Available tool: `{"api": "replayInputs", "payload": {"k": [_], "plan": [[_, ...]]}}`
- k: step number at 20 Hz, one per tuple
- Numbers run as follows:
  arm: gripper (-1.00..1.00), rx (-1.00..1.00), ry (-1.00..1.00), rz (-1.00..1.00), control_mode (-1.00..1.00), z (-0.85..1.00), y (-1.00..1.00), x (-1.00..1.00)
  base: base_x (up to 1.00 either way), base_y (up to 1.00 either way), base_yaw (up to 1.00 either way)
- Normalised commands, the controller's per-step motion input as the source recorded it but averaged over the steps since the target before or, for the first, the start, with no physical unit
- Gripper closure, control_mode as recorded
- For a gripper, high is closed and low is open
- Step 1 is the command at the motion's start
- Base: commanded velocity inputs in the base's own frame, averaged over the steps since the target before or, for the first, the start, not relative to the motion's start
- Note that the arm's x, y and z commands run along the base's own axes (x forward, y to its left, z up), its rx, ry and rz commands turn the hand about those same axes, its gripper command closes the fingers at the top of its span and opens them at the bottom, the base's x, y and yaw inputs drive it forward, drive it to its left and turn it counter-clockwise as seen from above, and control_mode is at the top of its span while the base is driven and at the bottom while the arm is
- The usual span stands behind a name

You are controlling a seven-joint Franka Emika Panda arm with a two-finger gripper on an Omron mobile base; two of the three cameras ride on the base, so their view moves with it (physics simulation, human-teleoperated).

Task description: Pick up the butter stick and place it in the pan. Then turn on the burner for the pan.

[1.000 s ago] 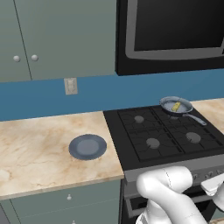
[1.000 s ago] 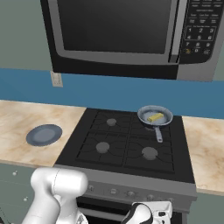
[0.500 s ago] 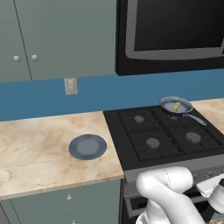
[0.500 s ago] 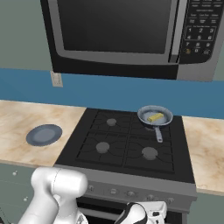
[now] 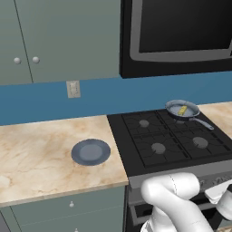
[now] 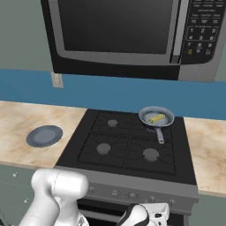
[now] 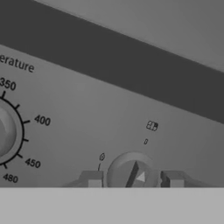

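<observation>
The butter stick (image 6: 157, 118) lies inside the pan (image 6: 156, 117), which sits on the far right burner (image 5: 181, 113) of the black stove (image 6: 128, 145), its thin handle pointing toward the near right. The pan is well apart from the dark plate (image 6: 44, 136) resting on the marble tabletop (image 5: 41, 154) to the left of the stove.

The arm reaches low, down in front of the stove's grey control panel (image 6: 145, 192). In the hand view the gripper (image 7: 132, 178) is right up at a small round knob (image 7: 131, 173), one dark fingertip (image 7: 91, 178) on either side of it. The fingers look spread open around the knob, though the tips are cut off at the bottom edge, so real contact is hard to confirm. The knob's pointer is tilted slightly to the right of upright. A larger temperature dial (image 7: 6, 133) with numbered marks sits to the knob's left.
</observation>
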Motion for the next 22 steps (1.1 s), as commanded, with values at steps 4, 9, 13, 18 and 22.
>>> {"api": "replayInputs", "payload": {"k": [4, 9, 13, 18, 22], "plan": [[1.0, -0.06, 0.0, 0.0, -1.0, 0.0, 0.0, 0.0, 0.0, 0.0, 0.0], [1.0, -0.18, 0.0, 0.06, -1.0, 0.0, 0.0, 0.0, 0.0, 0.0, 0.0], [1.0, -0.26, 0.0, 0.11, -1.0, 0.0, 0.0, 0.0, 0.0, 0.0, 0.0], [1.0, -0.31, 0.0, 0.1, -1.0, -0.01, 0.0, 0.0, 0.0, 0.0, 0.0], [1.0, -0.33, -0.02, 0.12, -1.0, -0.01, 0.0, 0.0, 0.0, 0.0, 0.0]]}}
